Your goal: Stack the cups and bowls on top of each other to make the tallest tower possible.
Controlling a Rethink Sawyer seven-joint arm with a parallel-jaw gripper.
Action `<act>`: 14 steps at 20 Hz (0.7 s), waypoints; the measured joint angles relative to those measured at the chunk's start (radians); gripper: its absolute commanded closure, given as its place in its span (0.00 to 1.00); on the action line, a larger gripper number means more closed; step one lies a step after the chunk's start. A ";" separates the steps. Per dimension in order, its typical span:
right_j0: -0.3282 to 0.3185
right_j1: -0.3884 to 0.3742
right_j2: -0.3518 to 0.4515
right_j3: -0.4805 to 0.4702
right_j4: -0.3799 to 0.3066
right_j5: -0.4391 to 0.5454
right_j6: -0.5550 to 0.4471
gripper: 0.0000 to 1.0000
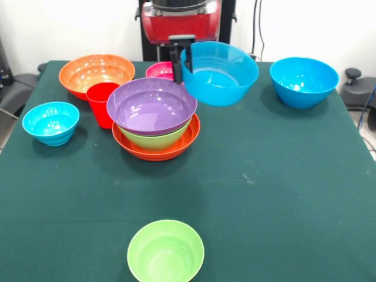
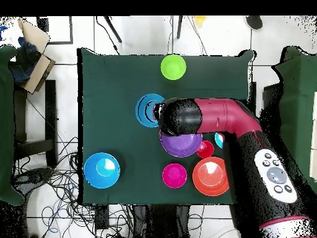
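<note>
Tabletop [image 1: 282, 176]: green cloth. Tower [image 1: 155, 126]: orange base, green, purple top, centre-left. Large blue bowl [image 1: 220, 73]: lifted, tilted, rim pinched by claw [image 1: 177, 64], up-right of tower. Red cup [image 1: 103, 103]: touching tower's left side.

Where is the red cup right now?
In the front view the red cup stands upright on the table's left half, just left of the stacked bowls topped by the purple bowl, in front of the lone orange bowl.
</note>
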 measured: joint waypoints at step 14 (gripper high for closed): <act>-0.267 -0.127 0.086 0.327 -0.109 -0.258 0.000 1.00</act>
